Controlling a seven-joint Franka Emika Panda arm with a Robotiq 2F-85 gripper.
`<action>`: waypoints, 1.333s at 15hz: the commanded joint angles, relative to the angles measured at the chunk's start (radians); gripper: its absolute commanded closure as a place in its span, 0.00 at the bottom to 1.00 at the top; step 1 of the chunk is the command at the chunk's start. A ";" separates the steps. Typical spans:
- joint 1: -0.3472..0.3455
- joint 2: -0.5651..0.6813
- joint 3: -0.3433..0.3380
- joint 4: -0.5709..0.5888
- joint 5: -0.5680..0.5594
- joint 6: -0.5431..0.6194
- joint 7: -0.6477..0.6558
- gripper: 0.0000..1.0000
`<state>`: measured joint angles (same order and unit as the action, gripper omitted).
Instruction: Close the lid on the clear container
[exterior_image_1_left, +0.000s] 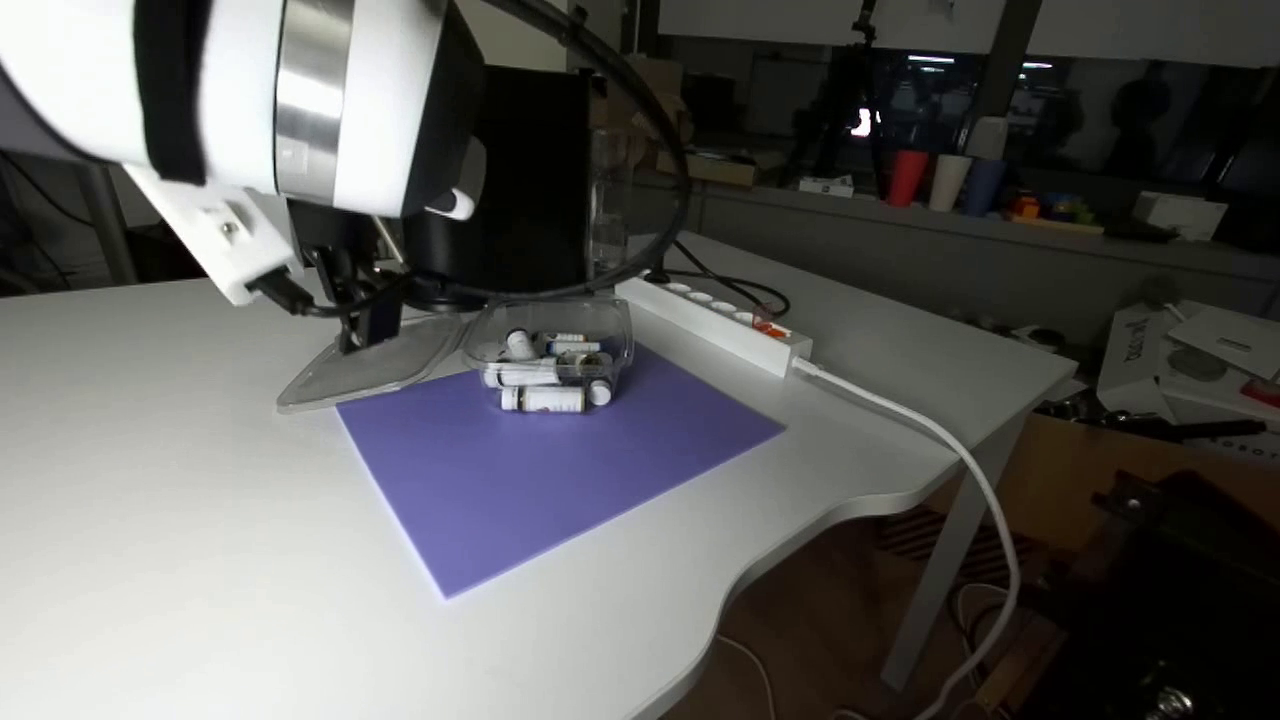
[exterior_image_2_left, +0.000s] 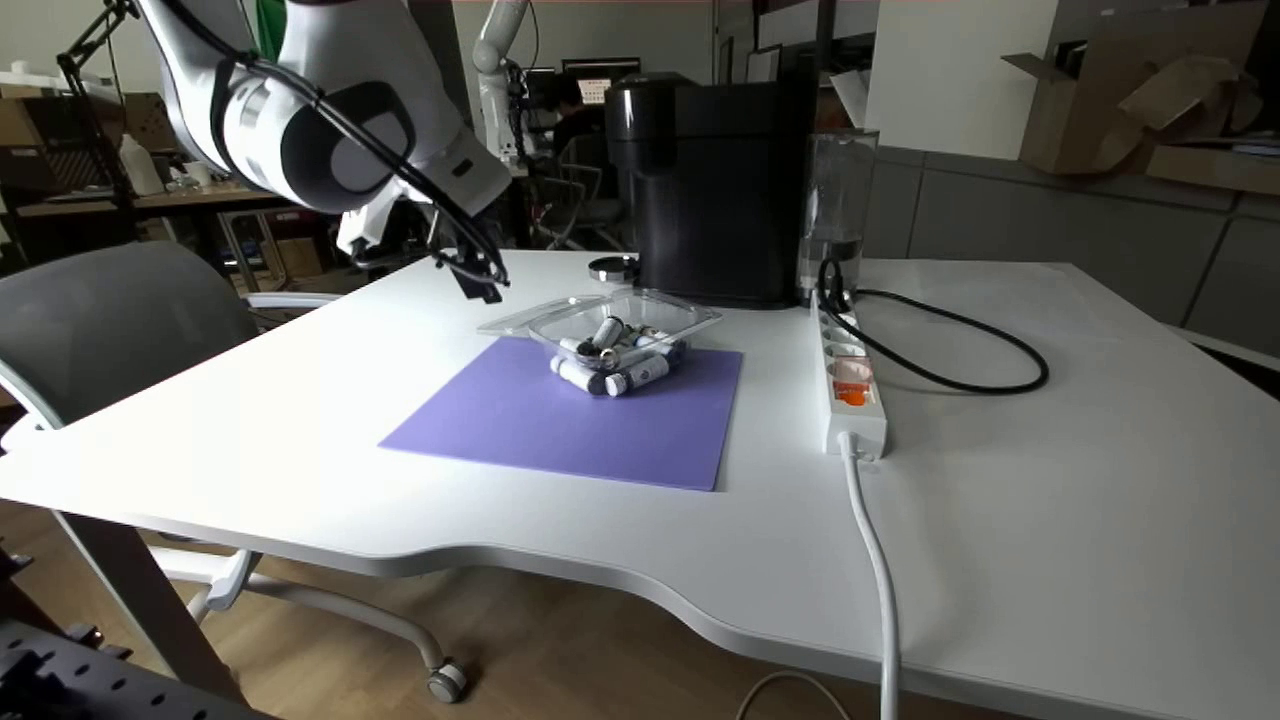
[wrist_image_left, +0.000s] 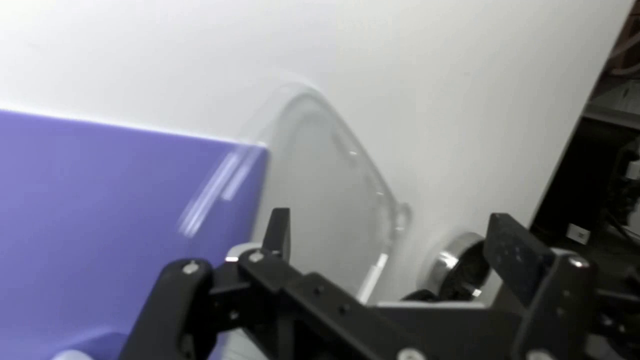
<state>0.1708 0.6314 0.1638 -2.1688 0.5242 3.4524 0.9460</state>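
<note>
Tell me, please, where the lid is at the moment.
In an exterior view, the lid lies open left of the picture's centre, beside the clear container and partly over a corner of the purple mat.

clear container (exterior_image_1_left: 600, 322) | shallow transparent box, open-topped | upright on the purple mat (exterior_image_1_left: 560, 480), white cylinders (exterior_image_1_left: 545, 400) showing through its walls | lid (exterior_image_1_left: 392, 364) | thin see-through plastic, glinting edges | spread out beside the container, overlapping a mat corner
</note>
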 joint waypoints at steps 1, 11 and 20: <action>-0.021 -0.005 0.048 -0.111 0.034 -0.001 0.030 0.00; 0.137 0.006 -0.142 -0.047 -0.017 0.007 0.093 0.00; 0.225 0.042 -0.223 -0.042 -0.025 0.005 0.164 0.00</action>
<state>0.3667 0.6694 -0.0292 -2.2162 0.5264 3.4572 1.0387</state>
